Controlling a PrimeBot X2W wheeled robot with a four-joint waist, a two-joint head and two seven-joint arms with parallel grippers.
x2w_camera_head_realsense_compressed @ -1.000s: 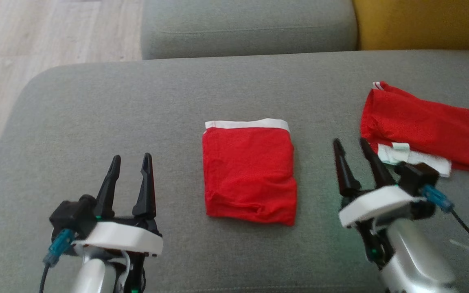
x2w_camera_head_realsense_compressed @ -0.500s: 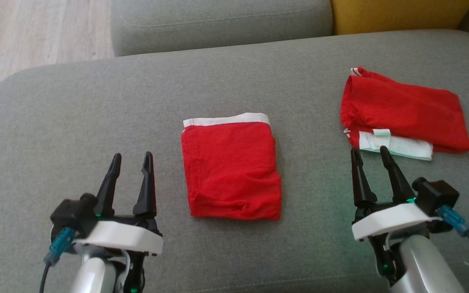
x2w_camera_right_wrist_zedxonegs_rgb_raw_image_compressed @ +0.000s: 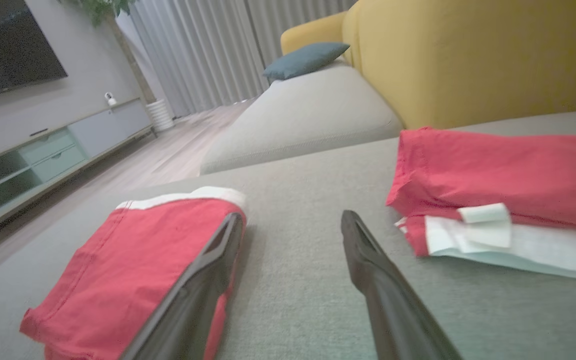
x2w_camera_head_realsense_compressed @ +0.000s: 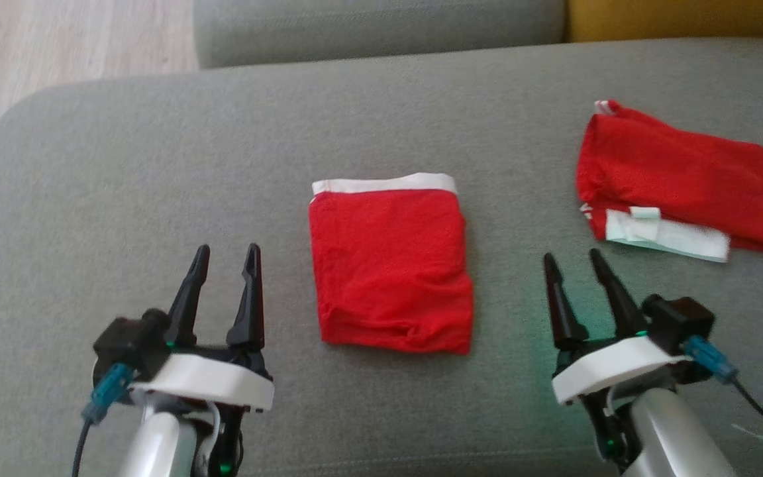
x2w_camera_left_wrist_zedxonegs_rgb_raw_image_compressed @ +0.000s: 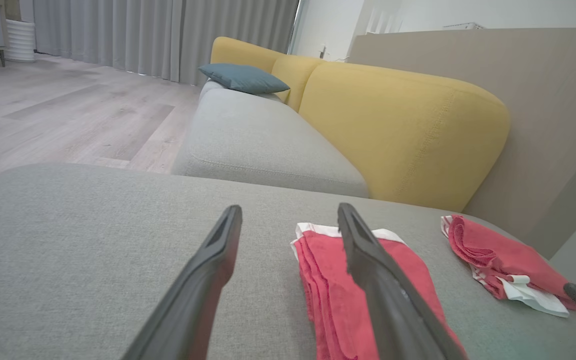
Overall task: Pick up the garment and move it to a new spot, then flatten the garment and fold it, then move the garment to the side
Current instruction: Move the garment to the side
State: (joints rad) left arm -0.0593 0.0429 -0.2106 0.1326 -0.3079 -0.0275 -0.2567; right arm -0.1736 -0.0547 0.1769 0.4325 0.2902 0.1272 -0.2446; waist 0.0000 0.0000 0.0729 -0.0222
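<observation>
A red garment (x2w_camera_head_realsense_compressed: 391, 265) with a white waistband lies folded into a neat rectangle in the middle of the grey cushion (x2w_camera_head_realsense_compressed: 156, 172). It also appears in the wrist views (x2w_camera_left_wrist_zedxonegs_rgb_raw_image_compressed: 320, 280) (x2w_camera_right_wrist_zedxonegs_rgb_raw_image_compressed: 133, 255). A second red garment (x2w_camera_head_realsense_compressed: 683, 182) (x2w_camera_right_wrist_zedxonegs_rgb_raw_image_compressed: 508, 170) lies loosely folded at the right, with a white band and label at its near edge. My left gripper (x2w_camera_head_realsense_compressed: 227, 248) (x2w_camera_left_wrist_zedxonegs_rgb_raw_image_compressed: 290, 206) stands open and empty, left of the folded garment. My right gripper (x2w_camera_head_realsense_compressed: 571, 254) (x2w_camera_right_wrist_zedxonegs_rgb_raw_image_compressed: 293, 215) is open and empty between the two garments, touching neither.
The cushion's rounded left edge drops to a wooden floor (x2w_camera_head_realsense_compressed: 57, 40). Behind it sit another grey seat (x2w_camera_head_realsense_compressed: 368, 26) and a yellow backrest (x2w_camera_head_realsense_compressed: 673, 16). A blue pillow (x2w_camera_left_wrist_zedxonegs_rgb_raw_image_compressed: 243, 77) lies far back on the sofa. Bare cushion lies in front of and left of the folded garment.
The head view has shifted. My right gripper has drawn back from the right garment's white band and now stands apart from it. Both grippers stay open; neither garment has moved.
</observation>
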